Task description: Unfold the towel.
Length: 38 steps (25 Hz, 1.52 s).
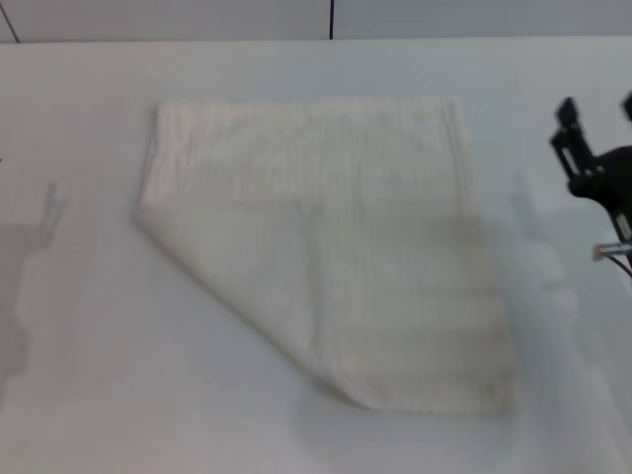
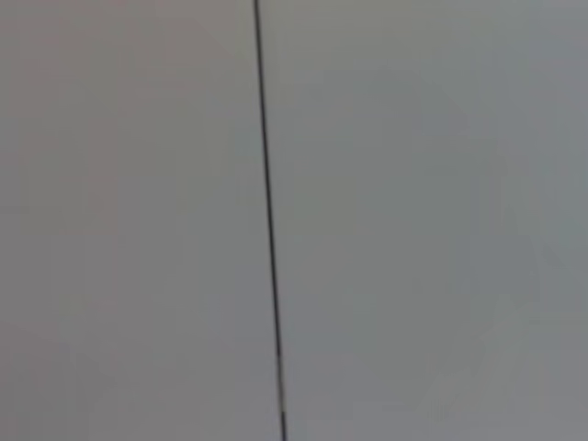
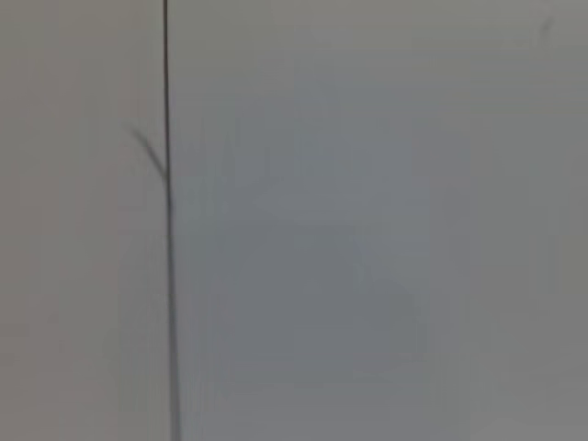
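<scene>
From the head camera I have the towel (image 1: 336,247) lying flat on the white table (image 1: 89,395), about the middle of my view and a little toward the robot's right. It is off-white with faint ribbed stripes. One corner is folded over on the robot's left side, so a long diagonal edge runs from the left point down toward the near corner, and a band along the far edge sits as a separate layer. The right gripper (image 1: 596,118) hangs at the right edge of the view, beside the towel's far right corner and clear of the cloth; two dark fingers point up with a gap between them, so I read its jaws as apart. The left gripper is outside this view. Both wrist cameras give me only a plain grey surface crossed by a thin dark line (image 2: 268,220)
</scene>
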Tool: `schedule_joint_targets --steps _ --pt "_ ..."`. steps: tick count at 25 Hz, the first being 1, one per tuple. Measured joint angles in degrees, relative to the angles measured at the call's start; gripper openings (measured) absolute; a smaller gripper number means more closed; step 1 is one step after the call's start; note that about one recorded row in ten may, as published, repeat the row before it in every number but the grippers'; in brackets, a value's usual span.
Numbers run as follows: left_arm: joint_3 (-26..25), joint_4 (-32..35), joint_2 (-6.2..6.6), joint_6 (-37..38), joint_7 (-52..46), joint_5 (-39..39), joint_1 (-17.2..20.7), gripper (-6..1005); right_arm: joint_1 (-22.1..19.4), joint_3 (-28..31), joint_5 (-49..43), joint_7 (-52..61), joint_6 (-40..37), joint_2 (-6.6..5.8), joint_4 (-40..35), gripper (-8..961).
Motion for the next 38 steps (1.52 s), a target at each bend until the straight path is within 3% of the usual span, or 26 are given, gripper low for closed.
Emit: schedule_joint_targets --steps 1,2,3,5,6,7,8,10,11,13,18,20,21,22,24,25,26,28,29,30,31,32,33,34,36,38 --pt "0.0 -1.6 0.13 -1.0 0.7 0.1 0.2 862 -0.5 1.1 -0.2 -0.3 -7.8 -2.58 -7.1 714" --pt "0.0 -4.1 0.42 -3.0 1.6 0.7 0.6 862 -0.5 1.1 -0.2 -0.3 -7.8 -2.58 -7.1 713" --pt "0.0 -5.0 0.56 -3.8 1.6 1.0 0.8 861 -0.9 2.5 -0.6 -0.6 -12.0 -3.72 -10.9 713" --pt "-0.5 -10.7 1.53 -9.3 1.8 3.8 1.8 861 -2.4 7.2 -2.3 -3.0 -22.7 -4.44 -18.6 713" --pt "-0.9 -15.1 2.19 -14.2 1.8 6.0 2.5 861 -5.1 14.6 -3.8 -8.7 -35.8 -3.29 -26.8 713" --pt "-1.1 -17.6 2.62 -17.2 1.7 7.1 2.8 861 -5.1 14.6 -3.8 -8.7 -35.8 -3.29 -26.8 713" --pt "-1.3 -20.1 3.01 -20.3 1.6 8.3 3.1 861 -6.4 19.0 -4.4 -12.7 -44.6 -2.22 -31.3 713" --pt "-1.6 -22.8 3.51 -23.7 1.4 9.6 3.5 861 -8.3 27.9 -4.7 -19.1 -61.4 0.71 -39.4 681" --pt "-2.1 -30.4 4.72 -33.2 0.6 13.9 4.3 861 -8.9 32.5 -4.7 -21.7 -70.7 2.33 -42.9 648" --pt "-2.2 -35.1 5.50 -38.5 -0.8 16.5 4.8 861 -8.7 40.1 -4.1 -23.2 -85.3 4.10 -47.8 584" --pt "-0.7 -46.0 9.53 -52.3 -7.1 19.6 4.5 860 0.2 56.0 -3.6 -15.4 -109.5 3.73 -49.2 381" --pt "0.9 -49.7 11.33 -57.2 -8.0 19.6 3.6 860 5.7 62.7 -5.7 -13.4 -117.4 3.76 -45.7 289" --pt "1.7 -52.0 12.20 -60.4 -8.2 19.6 3.1 860 11.3 67.7 -9.0 -11.4 -122.8 3.79 -41.1 251" --pt "2.1 -53.6 12.67 -62.7 -8.3 19.6 2.8 860 11.3 67.7 -9.0 -11.4 -122.8 3.79 -41.1 213" --pt "2.2 -54.7 12.84 -64.7 -8.2 19.6 2.6 860 17.4 71.6 -12.7 -9.6 -126.3 3.52 -35.0 137" --pt "2.3 -59.0 12.99 -71.8 -7.1 19.6 2.0 860 19.2 73.0 -14.1 -9.4 -127.4 3.43 -33.0 99" --pt "2.3 -60.8 12.89 -75.7 -6.2 19.6 1.6 860 24.0 76.3 -17.1 -9.3 -129.3 3.28 -28.4 61" --pt "2.3 -63.4 12.49 -80.7 -4.6 19.5 1.0 860 25.6 77.2 -18.4 -9.3 -129.7 3.28 -26.7 48" --pt "2.0 -66.4 10.97 -88.1 -1.3 19.3 -0.1 860 27.2 78.0 -19.5 -9.2 -130.0 3.25 -25.0 42" --pt "1.8 -67.0 10.29 -90.1 -0.1 19.2 -0.4 860 28.5 78.2 -20.0 -9.3 -130.0 3.14 -23.7 35" --pt "0.7 -68.2 8.25 -95.3 3.6 18.2 -1.2 860 30.2 78.3 -20.3 -9.3 -130.1 2.76 -22.1 29" --pt "0.7 -68.2 8.25 -95.3 3.6 18.2 -1.2 859 30.2 78.3 -20.3 -9.3 -130.1 2.76 -22.1 23" --pt "-0.9 -68.6 6.29 -99.8 8.0 16.0 -2.1 859 31.2 78.3 -20.4 -9.2 -130.3 2.46 -21.1 16" --pt "-1.8 -68.6 5.59 -101.4 9.7 14.9 -2.5 859 32.2 78.4 -20.5 -9.0 -130.5 2.23 -20.1 10" --pt "-5.6 -68.4 2.47 -107.3 17.6 10.4 -3.7 859 34.0 78.6 -20.7 -8.8 -130.8 1.87 -18.1 -3" --pt "-8.3 -67.9 0.24 -110.1 24.0 7.0 -4.1 859 35.4 78.7 -20.7 -8.8 -130.8 1.76 -16.2 -3"
